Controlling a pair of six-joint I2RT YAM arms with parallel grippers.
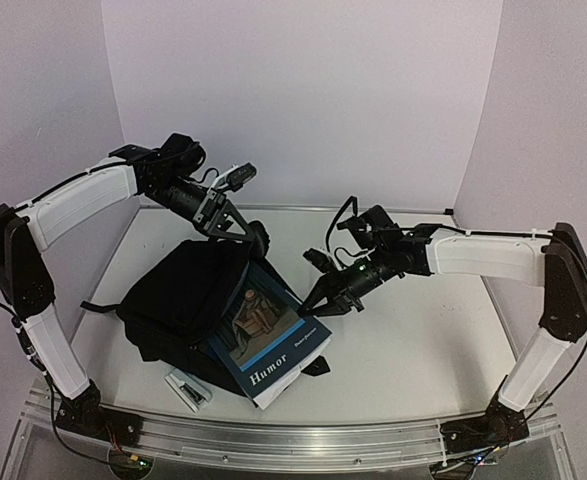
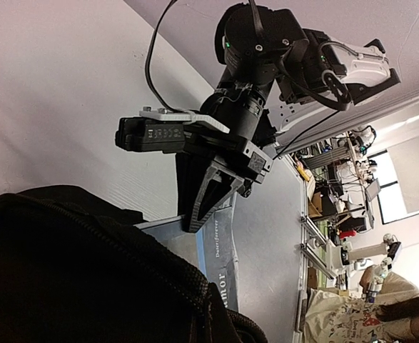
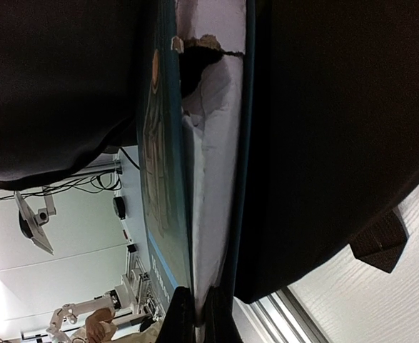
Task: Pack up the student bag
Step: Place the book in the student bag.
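The student bag (image 1: pixel 185 292), a large black backpack, lies left of centre with its opening towards the right. A blue book titled "Humor" (image 1: pixel 270 338) lies slanted, its far end under the bag's opening edge and its near end sticking out. My left gripper (image 1: pixel 245 230) is at the bag's top edge and appears shut on the fabric; in the left wrist view the bag (image 2: pixel 66 271) hides my fingers. My right gripper (image 1: pixel 318 298) is shut on the book's right edge. The right wrist view shows the gripper (image 3: pixel 198 314) clamped on the book (image 3: pixel 168 179), with the bag (image 3: pixel 323 143) around it.
A small white and black object (image 1: pixel 186 390) lies on the table (image 1: pixel 413 330) near the front edge, in front of the bag. A bag strap (image 1: pixel 98 305) trails off to the left. White walls stand close at the back and sides.
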